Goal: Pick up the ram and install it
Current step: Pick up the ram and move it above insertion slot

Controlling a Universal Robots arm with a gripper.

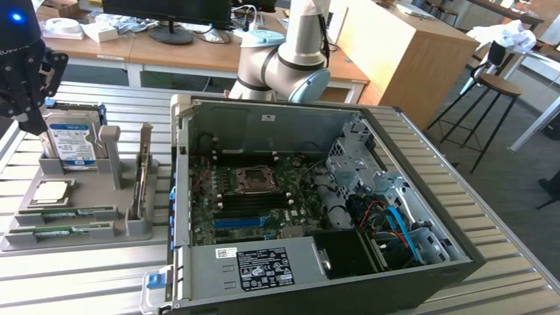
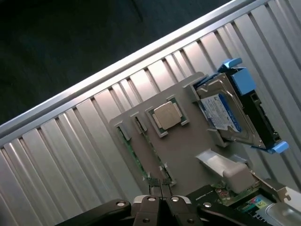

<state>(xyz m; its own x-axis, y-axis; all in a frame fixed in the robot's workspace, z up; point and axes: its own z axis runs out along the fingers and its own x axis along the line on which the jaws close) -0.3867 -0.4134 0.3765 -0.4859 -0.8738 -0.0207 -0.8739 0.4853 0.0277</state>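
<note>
Ram: I read the ram point(image 1: 70, 211) point(image 2: 151, 150) as the green stick lying in the holder's groove next to the CPU chip point(image 2: 167, 115); it is not yet lifted
Look-alike: a second green stick point(image 1: 61, 231) point(image 2: 131, 153) lies in the holder's outer groove, just beside the ram and parallel to it
End effector: my end effector point(image 1: 33, 125) point(image 2: 160, 188) hangs above the holder with its fingers shut together, gripping nothing; in the wrist view the tips sit over the near ends of the two sticks
Holder: the grey holder point(image 1: 131, 226) rests on the slatted table point(image 1: 79, 275), with a hard drive point(image 1: 72, 143) standing at the holder's far end
PC case: the open case point(image 1: 262, 125) stands just beside the holder, on its exterior view's right
Risk, fingers: shut as they are, I judge they would strike the ram's top edge instead of straddling it
Risk, mix-up: the sticks sit so close that a small offset could catch the wrong one, or both
Risk, lift: a tilted pull could jam the thin board in its groove
</note>
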